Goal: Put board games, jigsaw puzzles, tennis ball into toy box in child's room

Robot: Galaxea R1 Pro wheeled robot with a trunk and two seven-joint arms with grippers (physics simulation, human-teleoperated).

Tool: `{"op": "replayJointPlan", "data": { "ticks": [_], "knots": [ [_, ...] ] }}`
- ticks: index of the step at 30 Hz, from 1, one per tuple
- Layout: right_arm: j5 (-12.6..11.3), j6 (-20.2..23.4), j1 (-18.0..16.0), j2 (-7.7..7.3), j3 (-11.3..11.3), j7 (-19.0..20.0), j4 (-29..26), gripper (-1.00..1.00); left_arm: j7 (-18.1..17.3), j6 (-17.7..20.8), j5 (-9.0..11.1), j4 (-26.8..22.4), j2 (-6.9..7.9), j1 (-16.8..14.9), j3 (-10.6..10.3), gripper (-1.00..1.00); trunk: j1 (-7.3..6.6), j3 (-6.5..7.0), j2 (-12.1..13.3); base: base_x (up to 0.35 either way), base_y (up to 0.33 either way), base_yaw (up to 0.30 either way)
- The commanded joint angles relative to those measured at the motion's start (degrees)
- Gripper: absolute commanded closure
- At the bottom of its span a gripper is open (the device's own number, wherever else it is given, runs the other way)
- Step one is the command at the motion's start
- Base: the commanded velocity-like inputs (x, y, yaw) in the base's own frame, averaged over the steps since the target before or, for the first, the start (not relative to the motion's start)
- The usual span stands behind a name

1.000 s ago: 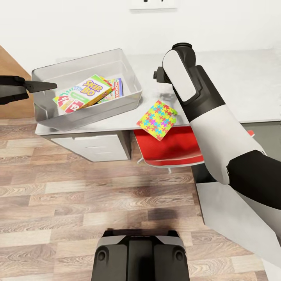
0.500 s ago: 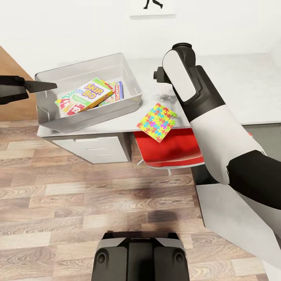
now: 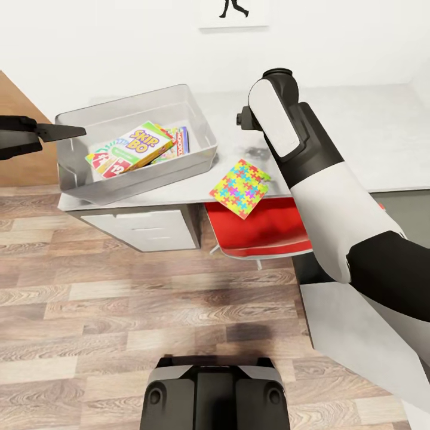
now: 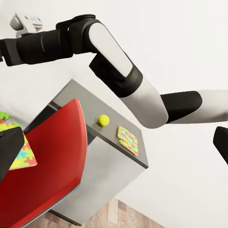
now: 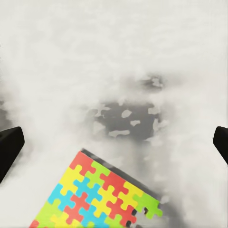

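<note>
Reaching right arm [image 3: 310,173] bends over puzzle [image 3: 240,186].

A see-through plastic toy box [image 3: 76,173] sits on the smooth matt table [image 3: 370,137] over wood-plank floor [image 3: 119,322].

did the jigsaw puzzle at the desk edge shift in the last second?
No. The jigsaw puzzle keeps the same overhang on the table edge above the red chair; the slight shift across the whole head view is camera motion.

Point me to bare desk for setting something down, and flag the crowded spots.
Free: grey desk top behind the right arm, and the strip between toy box and jigsaw puzzle. Crowded: the toy box floor, with the Skip-Bo box over other game boxes.
</note>
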Motion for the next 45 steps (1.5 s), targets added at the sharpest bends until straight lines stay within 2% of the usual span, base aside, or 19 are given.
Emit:
{"op": "replayJointPlan", "data": {
  "ticks": [1, 23, 27, 33, 37, 45],
  "knots": [
    [-0.53, 0.26, -0.04, 0.0, 0.08, -0.6, -0.02, -1.0, -0.13, 0.6, 0.17, 0.03, 0.09, -0.07, -0.14, -1.0, 0.04, 0.01, -0.09, 0.0, 0.0, 0.0],
    [-0.51, 2.45, 0.4, 0.0, 0.06, -0.72, -2.33, -1.0, -0.19, 0.55, 0.28, 0.07, 1.6, 0.1, -0.21, -1.0, 0.04, 2.05, -0.09, 0.0, 0.0, 0.0],
    [-0.52, 3.8, 0.42, 0.0, 0.0, -0.77, -5.6, -1.0, -0.21, 0.54, 0.35, 0.16, 3.34, 0.17, -0.26, -1.0, 0.04, 2.43, -0.09, 0.0, 0.0, 0.0],
    [-0.59, 5.51, 0.43, 0.0, 0.02, -1.81, -9.37, -1.0, -0.34, 0.54, 0.41, 0.45, 5.14, 0.18, -0.21, -1.0, 0.04, 2.99, -0.09, 0.0, 0.0, 0.0],
    [-0.63, 5.82, 0.37, 0.0, 0.01, -2.86, -12.05, -1.0, -0.38, 0.54, 0.49, 0.56, 7.19, 0.24, -0.25, -1.0, 0.04, 3.37, -0.09, 0.0, 0.0, 0.0],
    [-0.53, 5.9, 0.37, 0.0, 0.06, -3.27, -13.14, -1.0, -0.56, 0.48, 0.58, 0.7, 10.29, 0.6, -0.27, -1.0, 0.04, 4.13, -0.09, 0.0, 0.0, 0.0]
  ]
}}
